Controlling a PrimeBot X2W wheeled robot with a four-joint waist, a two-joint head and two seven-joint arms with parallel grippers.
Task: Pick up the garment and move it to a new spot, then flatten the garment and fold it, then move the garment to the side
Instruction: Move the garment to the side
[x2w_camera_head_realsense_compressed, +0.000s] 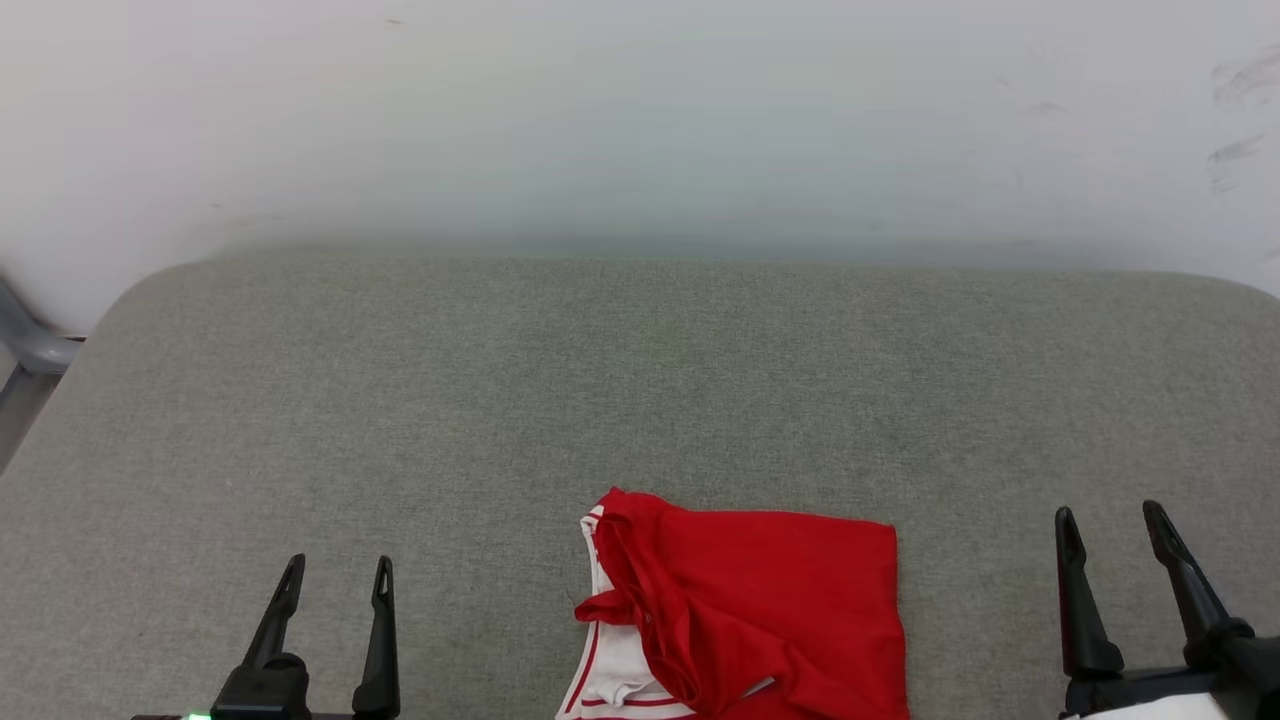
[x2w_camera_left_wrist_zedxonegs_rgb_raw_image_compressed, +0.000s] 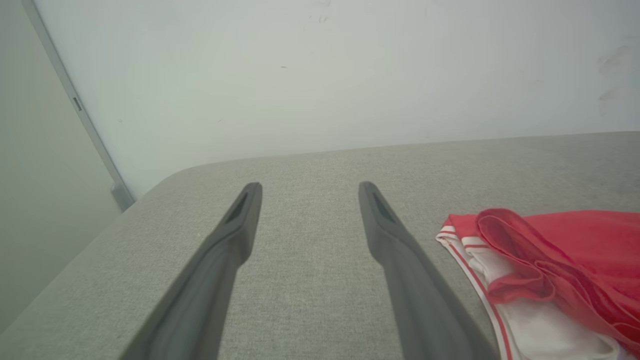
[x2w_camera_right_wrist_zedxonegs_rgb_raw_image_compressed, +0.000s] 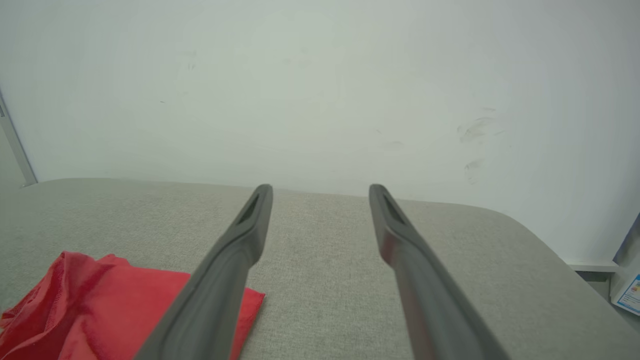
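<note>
The garment (x2w_camera_head_realsense_compressed: 750, 610) is a red shirt with a white, red-striped sleeve, lying crumpled and loosely bunched at the near middle of the grey padded table (x2w_camera_head_realsense_compressed: 640, 400). Its near part runs off the bottom of the head view. My left gripper (x2w_camera_head_realsense_compressed: 336, 570) stands open at the lower left, well left of the cloth, holding nothing. My right gripper (x2w_camera_head_realsense_compressed: 1110, 520) stands open at the lower right, apart from the shirt's right edge. In the left wrist view the garment (x2w_camera_left_wrist_zedxonegs_rgb_raw_image_compressed: 550, 270) lies right of the left gripper (x2w_camera_left_wrist_zedxonegs_rgb_raw_image_compressed: 310, 190). In the right wrist view the garment (x2w_camera_right_wrist_zedxonegs_rgb_raw_image_compressed: 100, 305) lies lower left of the right gripper (x2w_camera_right_wrist_zedxonegs_rgb_raw_image_compressed: 321, 192).
A pale wall (x2w_camera_head_realsense_compressed: 640, 120) rises right behind the table's far edge. A grey metal frame (x2w_camera_head_realsense_compressed: 30, 350) shows past the table's left corner. The table's right corner (x2w_camera_right_wrist_zedxonegs_rgb_raw_image_compressed: 525, 225) rounds off toward a floor strip with a small box (x2w_camera_right_wrist_zedxonegs_rgb_raw_image_compressed: 629, 294).
</note>
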